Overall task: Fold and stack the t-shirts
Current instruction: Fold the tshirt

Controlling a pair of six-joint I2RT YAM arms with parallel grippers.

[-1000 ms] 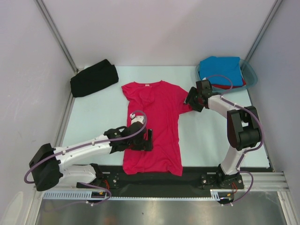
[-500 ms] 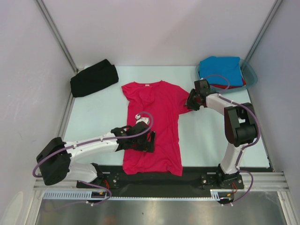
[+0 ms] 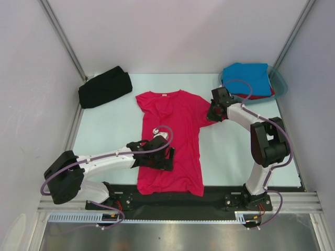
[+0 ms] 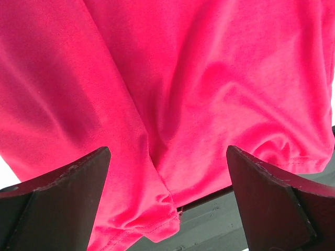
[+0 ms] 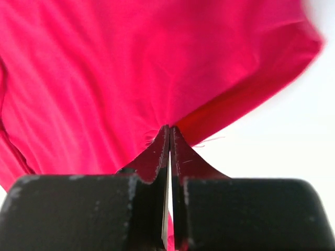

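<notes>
Pale table (image 3: 104, 130), white walls (image 3: 172, 36): crimson-pink t-shirt (image 3: 175, 130) spread flat at centre.
From above: right gripper (image 3: 214, 113) at the shirt's right edge, left gripper (image 3: 167, 158) over the lower body. Left wrist: spread wide above the hem (image 4: 157, 230), gripping nothing. Right wrist: clamped on the sleeve (image 5: 246, 63). Best carried inward low and slow, without dragging the body.

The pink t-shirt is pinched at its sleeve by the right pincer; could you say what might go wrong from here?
The right pincer holds only a thin bit of sleeve on the pink t-shirt, so it may slip free. The left pincer is open, so the shirt may drag.
</notes>
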